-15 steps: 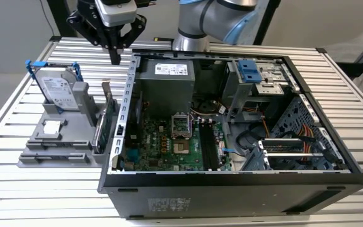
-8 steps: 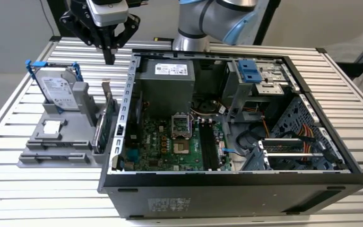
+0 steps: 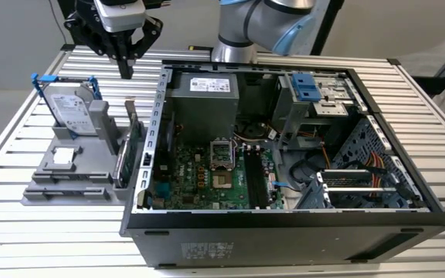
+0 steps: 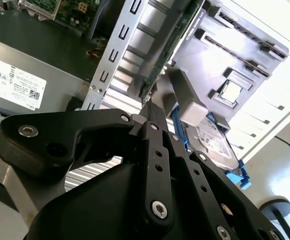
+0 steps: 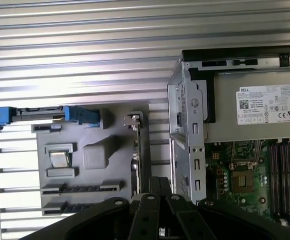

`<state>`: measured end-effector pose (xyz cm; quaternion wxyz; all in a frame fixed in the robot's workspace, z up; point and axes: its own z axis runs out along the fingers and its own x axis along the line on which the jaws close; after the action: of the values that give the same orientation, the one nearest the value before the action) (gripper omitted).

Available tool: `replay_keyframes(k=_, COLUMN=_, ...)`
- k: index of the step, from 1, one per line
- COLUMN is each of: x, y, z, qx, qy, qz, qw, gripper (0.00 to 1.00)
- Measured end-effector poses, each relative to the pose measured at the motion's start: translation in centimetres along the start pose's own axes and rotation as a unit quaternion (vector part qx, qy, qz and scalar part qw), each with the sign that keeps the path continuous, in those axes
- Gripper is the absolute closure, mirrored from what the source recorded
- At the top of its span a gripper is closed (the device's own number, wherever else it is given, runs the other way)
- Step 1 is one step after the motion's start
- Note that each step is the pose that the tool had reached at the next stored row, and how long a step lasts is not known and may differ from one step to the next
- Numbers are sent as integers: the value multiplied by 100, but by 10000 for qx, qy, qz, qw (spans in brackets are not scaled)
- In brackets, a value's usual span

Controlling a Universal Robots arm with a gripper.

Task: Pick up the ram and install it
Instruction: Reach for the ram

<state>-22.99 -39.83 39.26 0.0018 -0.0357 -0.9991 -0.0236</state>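
Exterior view: you see an open desktop computer case lying on its side on a slatted metal table, its motherboard facing up. On the exterior view's left of the case sits a grey holder. It carries a hard drive in a blue frame and a small square silver chip.

The ram is hard to pick out. It seems to be one of the thin dark sticks in the two long slots at the holder's front. You cannot make out its chips.

The pincer hangs above the back of the holder, apart from the ram, its fingers drawn together with nothing between them. In the first wrist view the pincer's black body covers one end of the holder's front slot, and the motherboard's long dark memory slots show near the frame's right edge.
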Motion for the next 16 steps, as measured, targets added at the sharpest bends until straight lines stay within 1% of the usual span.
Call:
replay_keyframes(k=1, x=14, y=-1, z=0, qx=0, qy=4, qz=0, qw=10000, gripper=100)
replay_keyframes(k=3, x=71, y=-5, z=0, qx=2, qy=19, qz=1, qw=10000, gripper=100)
replay_keyframes(k=9, x=158, y=-11, z=0, qx=3, qy=40, qz=2, qw=10000, gripper=100)
replay_keyframes(k=16, x=263, y=-19, z=0, qx=4, qy=55, qz=2, qw=10000, gripper=100)
